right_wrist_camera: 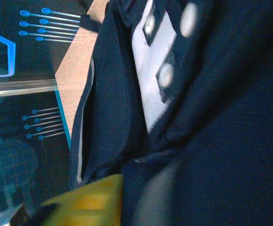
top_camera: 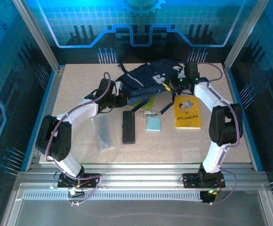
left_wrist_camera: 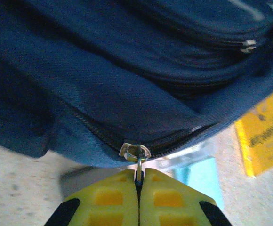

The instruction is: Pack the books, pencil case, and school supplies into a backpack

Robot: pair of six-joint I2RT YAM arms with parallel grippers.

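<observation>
Step, we judge: unzipping backpack (top_camera: 146, 77) at surface's (top_camera: 212, 141) 12 o'clock. Closed left end effector (left_wrist_camera: 139, 178) pinches zipper pull (left_wrist_camera: 137, 153); right end effector (top_camera: 180, 84) at its 3 o'clock, state we cannot tell. Next: drag pull along track.

Beige speckled table (top_camera: 164, 150), blue circuit-print walls (top_camera: 9, 70) — glowing, aluminium frame rails (top_camera: 141, 181)

Bluish cast, soft blurry wrist views

Pencil case (top_camera: 128, 126) L of pad (top_camera: 153, 123)
</observation>
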